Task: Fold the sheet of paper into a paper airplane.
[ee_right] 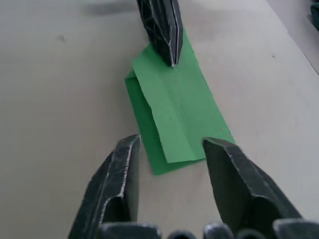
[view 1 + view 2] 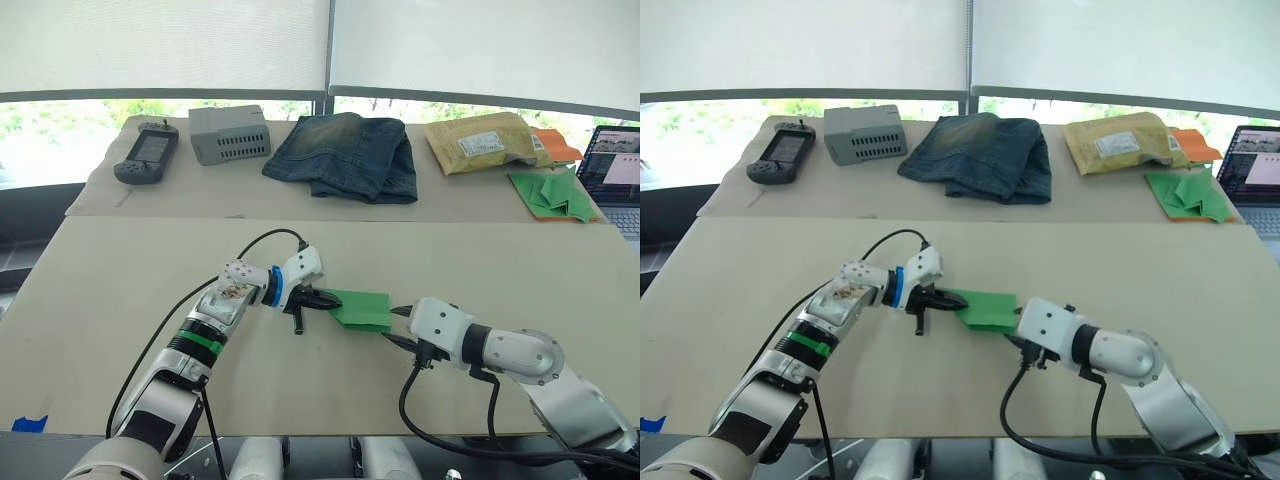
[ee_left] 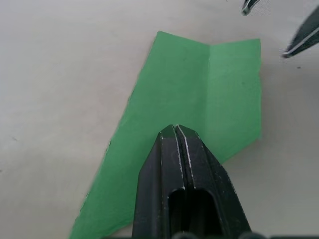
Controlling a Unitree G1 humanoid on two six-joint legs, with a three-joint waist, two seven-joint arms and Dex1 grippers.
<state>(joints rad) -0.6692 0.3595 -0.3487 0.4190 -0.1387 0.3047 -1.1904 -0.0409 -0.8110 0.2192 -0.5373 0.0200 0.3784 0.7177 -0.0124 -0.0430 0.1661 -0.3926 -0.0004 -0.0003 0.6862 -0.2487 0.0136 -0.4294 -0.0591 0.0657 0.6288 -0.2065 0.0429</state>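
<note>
My left gripper (image 2: 318, 299), fingers pressed together, pins the pointed end of the paper (image 2: 360, 309) flat on the table (image 2: 120, 290). My right gripper (image 1: 169, 149) hovers wide at its square end. I'd keep pinning and crease slowly along its long axis, which points left.

This looks like a robotics lab or test room: a long beige work table (image 2: 120, 300) stands under wide windows with white roller blinds (image 2: 165, 45), and beyond it a second table holds a black handheld controller (image 2: 146, 153), a grey vented box (image 2: 230, 133) and an open laptop (image 2: 615, 170).
</note>
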